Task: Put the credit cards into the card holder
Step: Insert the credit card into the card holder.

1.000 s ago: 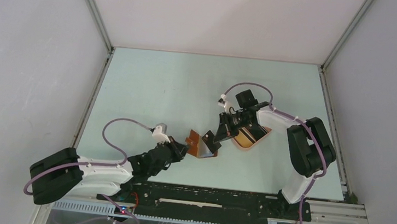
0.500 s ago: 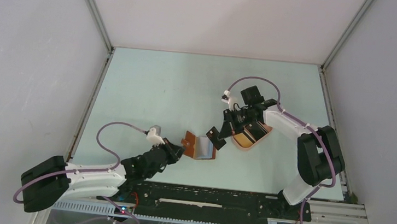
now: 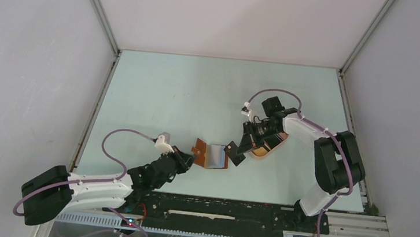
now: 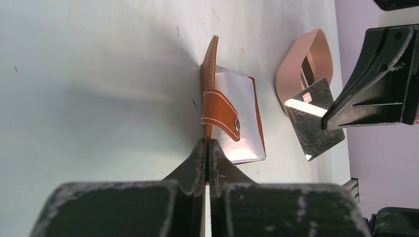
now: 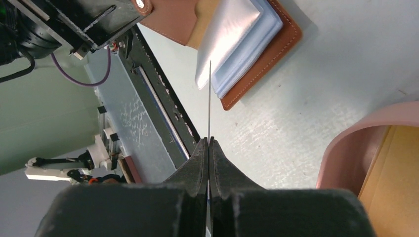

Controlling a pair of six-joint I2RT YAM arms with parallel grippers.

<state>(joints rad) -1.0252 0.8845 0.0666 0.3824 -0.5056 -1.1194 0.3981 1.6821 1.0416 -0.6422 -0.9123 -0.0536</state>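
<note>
Open bifold card holder [image 3: 211, 155] on the pale green table [image 3: 157, 96], near the front edge and between my two arms. My left gripper [image 4: 207, 148] is pinched tight on the near edge of the holder's reddish-brown leather cover [image 4: 210, 64], which stands upright. The snap tab [image 4: 220, 111] folds over that cover's top edge. The holder's other half lies flat on the table, with its clear plastic sleeves [image 5: 232, 34] fanned slightly upward.

My right gripper [image 5: 209, 145] is clamped on a black credit card [image 4: 314, 121], glossy, with a chip showing in the left wrist view. In the right wrist view the card appears edge-on as a thin line, its free end pointing at the open edge of the sleeves. The card is held just right of the holder, between it and the pink oval tray [image 5: 356, 140]. Whether its tip touches the sleeves cannot be told.

The tray rests on the table to the right of the holder, apart from it, and a yellow-orange card [image 5: 395, 173] lies inside it.
</note>
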